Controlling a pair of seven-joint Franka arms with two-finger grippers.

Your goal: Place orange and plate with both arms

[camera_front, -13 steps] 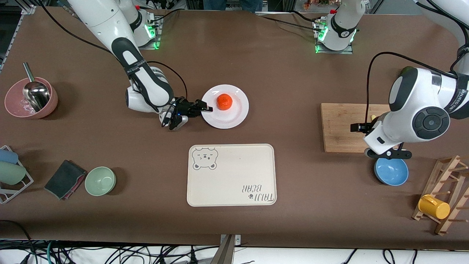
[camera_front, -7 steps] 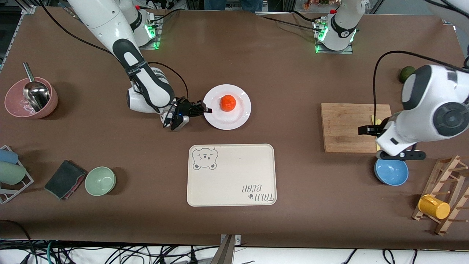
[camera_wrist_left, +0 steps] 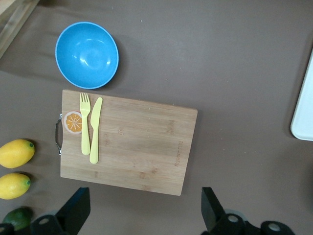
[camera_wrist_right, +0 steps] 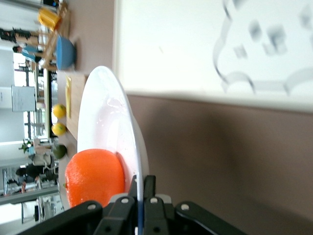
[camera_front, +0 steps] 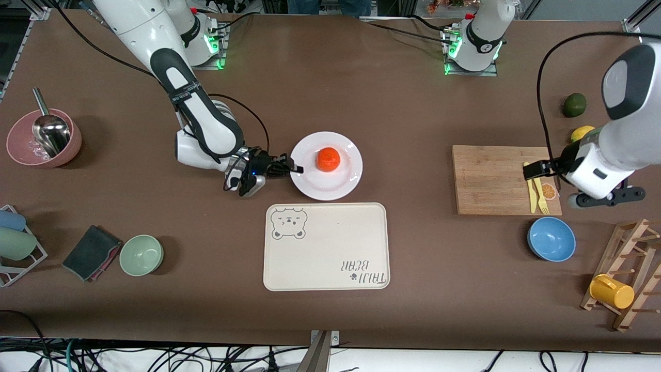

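The orange point(camera_front: 328, 159) lies on the white plate point(camera_front: 335, 183), which is just farther from the front camera than the cream tray. My right gripper point(camera_front: 295, 169) is shut on the plate's rim at the side toward the right arm's end. The right wrist view shows its fingers point(camera_wrist_right: 149, 188) pinching the plate point(camera_wrist_right: 105, 112) edge-on, with the orange point(camera_wrist_right: 94, 176) beside them. My left gripper point(camera_front: 607, 197) is up in the air by the cutting board, open and empty; it also shows in the left wrist view point(camera_wrist_left: 144, 215).
The cream bear tray point(camera_front: 325, 245) lies nearer the front camera than the plate. The cutting board point(camera_front: 490, 178) carries a yellow fork and knife point(camera_front: 537, 188). A blue bowl point(camera_front: 551, 238), a lemon point(camera_front: 581, 133), a lime point(camera_front: 574, 105), a green bowl point(camera_front: 141, 254) and a pink bowl point(camera_front: 44, 138) lie around.
My right gripper has moved the plate with the orange toward the tray and slightly toward the left arm's end. My left arm has risen and drawn back, uncovering the blue bowl and cutlery.
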